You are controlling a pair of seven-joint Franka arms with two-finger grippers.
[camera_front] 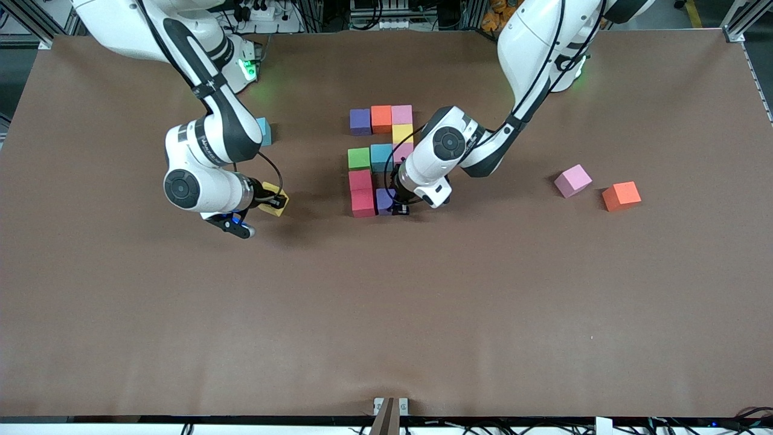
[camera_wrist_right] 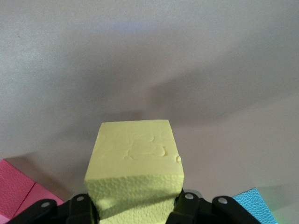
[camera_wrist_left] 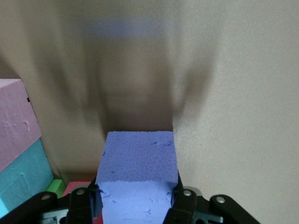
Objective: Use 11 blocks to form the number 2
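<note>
Several blocks form a partial number 2 (camera_front: 381,157) at mid-table: purple, orange and pink in the top row, then yellow, pink, blue and green, then two red (camera_front: 362,192). My left gripper (camera_front: 398,205) (camera_wrist_left: 138,205) is shut on a purple block (camera_front: 384,200) (camera_wrist_left: 139,170), held low right beside the nearer red block. My right gripper (camera_front: 273,200) (camera_wrist_right: 135,207) is shut on a tilted yellow block (camera_front: 276,199) (camera_wrist_right: 135,158), over bare table toward the right arm's end.
A loose pink block (camera_front: 573,180) and a loose orange block (camera_front: 621,196) lie toward the left arm's end. A blue block (camera_front: 264,131) shows partly past the right arm's forearm. The brown table (camera_front: 386,314) is bare nearer the camera.
</note>
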